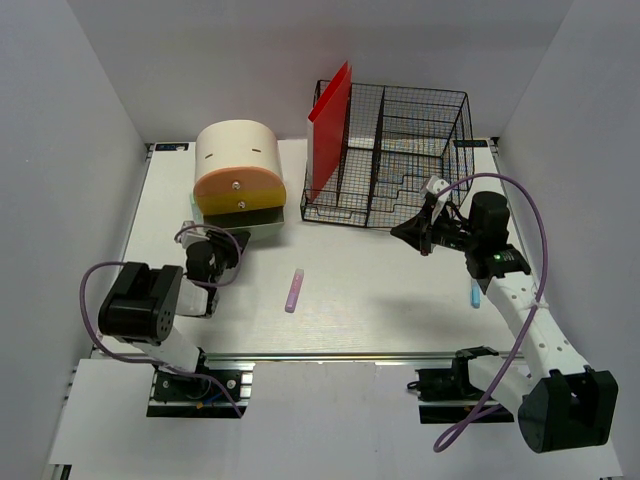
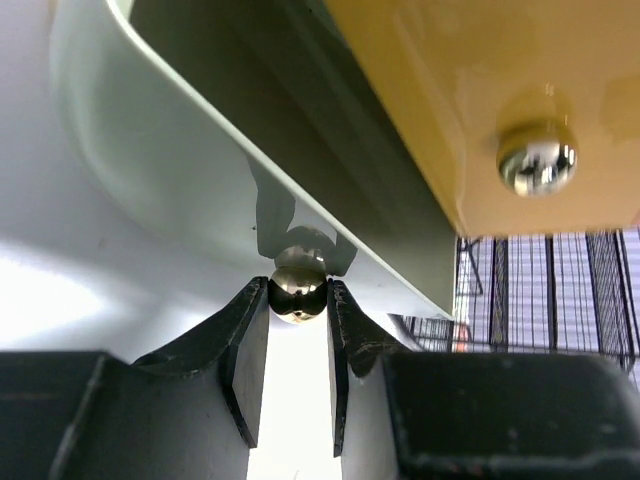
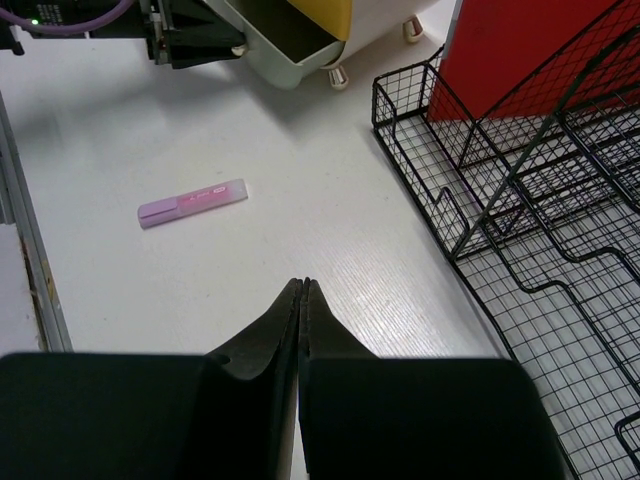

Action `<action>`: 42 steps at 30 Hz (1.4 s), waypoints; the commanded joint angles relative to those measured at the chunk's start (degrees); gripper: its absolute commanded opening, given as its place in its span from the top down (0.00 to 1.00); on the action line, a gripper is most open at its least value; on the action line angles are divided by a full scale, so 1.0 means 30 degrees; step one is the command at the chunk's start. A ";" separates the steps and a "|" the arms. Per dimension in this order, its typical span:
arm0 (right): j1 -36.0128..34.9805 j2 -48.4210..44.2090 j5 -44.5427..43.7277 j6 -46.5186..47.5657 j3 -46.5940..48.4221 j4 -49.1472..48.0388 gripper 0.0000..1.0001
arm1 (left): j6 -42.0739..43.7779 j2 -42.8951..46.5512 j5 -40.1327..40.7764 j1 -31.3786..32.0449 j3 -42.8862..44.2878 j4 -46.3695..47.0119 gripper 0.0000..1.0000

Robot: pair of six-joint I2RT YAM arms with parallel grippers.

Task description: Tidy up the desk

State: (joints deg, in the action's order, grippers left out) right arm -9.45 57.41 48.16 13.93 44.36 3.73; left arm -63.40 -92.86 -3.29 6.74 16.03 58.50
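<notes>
The white desk (image 1: 380,300) carries a cream-and-orange drawer box (image 1: 237,160) at the back left. Its lower pale green drawer (image 2: 180,170) is pulled out a little. My left gripper (image 2: 298,300) is shut on that drawer's round metal knob (image 2: 297,285); it also shows in the top view (image 1: 222,243). A pink marker (image 1: 293,291) lies in the middle of the desk and shows in the right wrist view (image 3: 192,203). My right gripper (image 3: 303,285) is shut and empty, above the desk by the front of the wire basket (image 1: 400,150).
A red folder (image 1: 330,130) stands in the left part of the black wire basket (image 3: 520,250). A blue pen (image 1: 475,293) lies beside the right arm. The upper orange drawer has its own metal knob (image 2: 537,163). A metal rail (image 1: 330,356) runs along the front edge.
</notes>
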 commanded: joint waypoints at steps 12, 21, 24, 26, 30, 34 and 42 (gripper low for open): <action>0.0162 0.0113 0.0235 0.0219 0.0272 -0.0070 1.00 | 0.2556 0.3765 -0.0955 -0.0109 -0.0073 -0.5552 0.36; 0.0338 0.0054 0.0264 0.0306 0.0243 -0.0070 1.00 | 0.4166 0.8322 -0.0516 0.0096 0.1189 -1.2395 0.17; 0.0368 0.0025 0.0294 0.0394 0.0272 0.0018 1.00 | 0.5250 1.1338 -0.0514 0.0272 0.1248 -1.4772 0.18; 0.0397 0.0024 0.0294 0.0453 0.0301 0.0076 1.00 | 0.6126 1.2840 -0.0514 0.0272 0.1655 -1.5978 0.22; 0.0777 -0.0557 0.0120 0.0249 0.0942 0.0717 1.00 | 0.7653 1.5771 -0.2264 0.0272 0.3203 -1.9080 0.38; 0.1363 -0.1207 -0.0936 -0.0456 0.2201 0.1564 0.94 | 0.8212 1.6042 -0.5050 0.0446 0.4732 -2.0437 0.54; 0.2651 -0.1699 -0.5353 0.2648 0.5427 0.8917 0.42 | 1.1197 1.5101 -0.8426 0.0799 0.7896 -2.4594 0.34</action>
State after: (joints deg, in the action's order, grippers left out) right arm -2.83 54.94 39.03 17.37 57.82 19.53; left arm -35.64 -48.73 -23.53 8.73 36.01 -7.31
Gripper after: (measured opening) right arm 0.540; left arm 0.640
